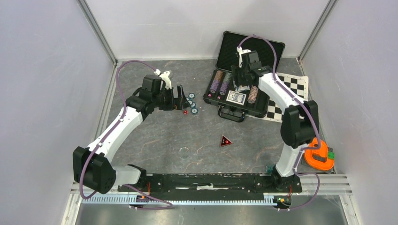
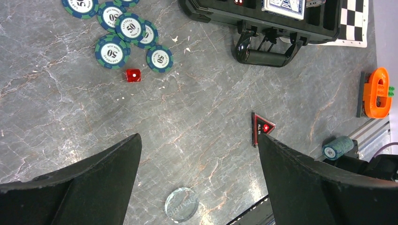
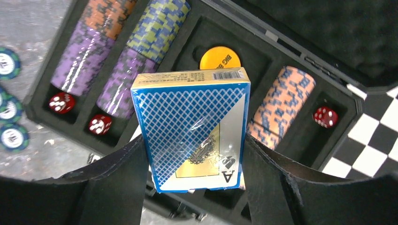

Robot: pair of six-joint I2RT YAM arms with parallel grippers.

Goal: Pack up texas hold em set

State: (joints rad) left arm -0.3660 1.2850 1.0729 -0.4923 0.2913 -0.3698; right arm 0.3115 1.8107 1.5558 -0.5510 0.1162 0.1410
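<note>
The blue card deck in clear wrapping (image 3: pixel 187 108) is clamped between the two fingers of the right gripper (image 3: pixel 193 139). The jaws are closed on its long sides, at the lower half only. It is held upright above the black rectangular hard case with foam lining (image 1: pixel 234 47), which lies open directly under this gripper. The left gripper (image 2: pixel 198 140) is fully spread and nothing is held in it.

Since only the lower part of the deck is gripped and the wrapping looks smooth, a slip or a tilt can be expected during lowering. Beneath the gripper, rows of purple poker chips (image 3: pixel 80 51) and orange-white poker chips (image 3: pixel 281 103) are seen, with the yellow round button (image 3: pixel 219 57) beyond the deck. A deck released off-centre would probably rest on a foam divider or on the chips. The free slot itself is hidden behind the deck, so its exact place cannot be told.

Ahead of the left gripper, several teal poker chips (image 2: pixel 112 51) lie overlapped on the table, with a small red die (image 2: pixel 133 75) just beside them. These flat chips would likely be pushed away and not lifted.

The table is of grey marbled material (image 2: pixel 187 103), and it is enclosed by plain pale walls (image 1: pixel 42 70).
</note>
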